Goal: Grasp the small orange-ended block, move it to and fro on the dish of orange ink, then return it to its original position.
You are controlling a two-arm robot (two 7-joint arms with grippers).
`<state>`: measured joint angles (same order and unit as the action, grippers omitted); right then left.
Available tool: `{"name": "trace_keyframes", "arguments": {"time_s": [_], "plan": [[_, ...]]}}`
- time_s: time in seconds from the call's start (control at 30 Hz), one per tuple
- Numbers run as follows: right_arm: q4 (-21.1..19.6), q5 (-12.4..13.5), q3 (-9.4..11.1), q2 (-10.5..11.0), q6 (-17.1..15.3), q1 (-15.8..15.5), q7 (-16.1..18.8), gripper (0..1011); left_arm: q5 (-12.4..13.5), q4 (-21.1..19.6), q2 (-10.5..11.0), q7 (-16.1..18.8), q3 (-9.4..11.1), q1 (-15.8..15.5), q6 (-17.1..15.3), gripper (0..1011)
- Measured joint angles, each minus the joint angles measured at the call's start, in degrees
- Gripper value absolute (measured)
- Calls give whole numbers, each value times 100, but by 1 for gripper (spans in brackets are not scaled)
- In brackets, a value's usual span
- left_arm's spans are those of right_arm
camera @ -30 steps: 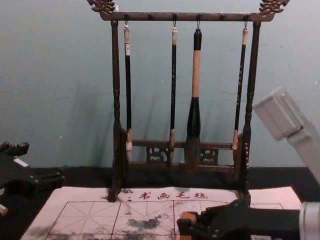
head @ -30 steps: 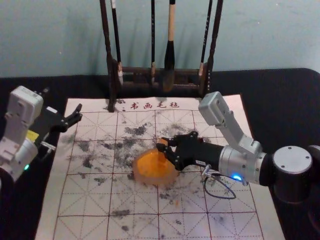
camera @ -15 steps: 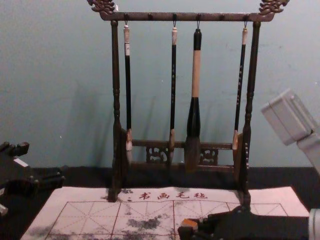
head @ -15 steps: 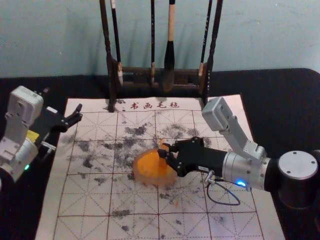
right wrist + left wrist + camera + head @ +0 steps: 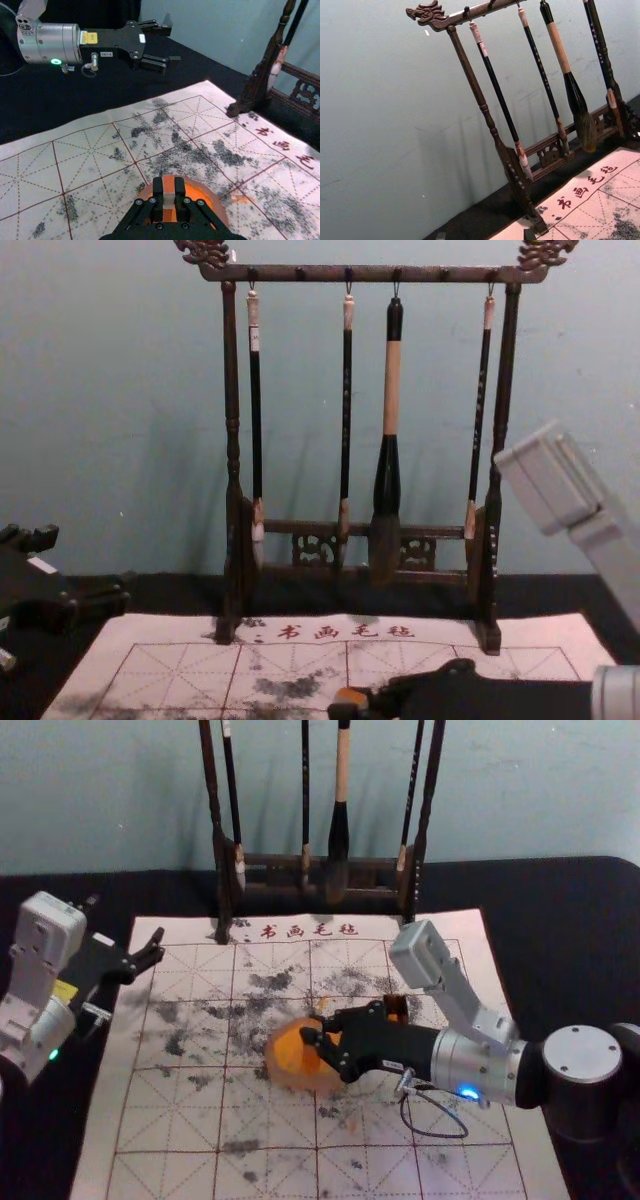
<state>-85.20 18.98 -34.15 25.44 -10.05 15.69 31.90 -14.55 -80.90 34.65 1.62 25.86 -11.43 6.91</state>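
In the head view, my right gripper (image 5: 322, 1040) is over the right part of the dish of orange ink (image 5: 288, 1070). Seen from its own wrist, the right gripper (image 5: 169, 192) is shut on the block (image 5: 168, 199), which has an orange end and a pale middle, with the round dish (image 5: 218, 206) behind and below. The block's orange end (image 5: 350, 697) pokes out from the fingertips in the chest view. Whether it touches the ink I cannot tell. My left gripper (image 5: 150, 956) stays parked, open and holding nothing, by the mat's left edge; its fingertips (image 5: 485, 235) show at the left wrist view's border.
The white gridded mat (image 5: 170, 1120) carries grey ink blotches and a small orange smear (image 5: 241, 199). A dark wooden rack (image 5: 232, 440) with hanging brushes stands behind it. Just behind the right gripper is a small dark item (image 5: 398, 1007) with some orange.
My right gripper, still holding the block, has shifted left and slightly nearer over the dish, after a small move right earlier. The dark item behind it has come into sight. The left arm has stayed still.
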Motion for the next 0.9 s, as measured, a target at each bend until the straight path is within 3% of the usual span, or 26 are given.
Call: {"name": "trace_keyframes", "arguments": {"time_s": [0.4, 0.9], "plan": [[210, -61, -106, -215, -17, 175, -63, 126, 0, 0, 0, 0, 0, 0, 0, 1001], [413, -133, -25, -336, -2, 293, -188, 126, 0, 0, 0, 0, 0, 0, 0, 1001]]}}
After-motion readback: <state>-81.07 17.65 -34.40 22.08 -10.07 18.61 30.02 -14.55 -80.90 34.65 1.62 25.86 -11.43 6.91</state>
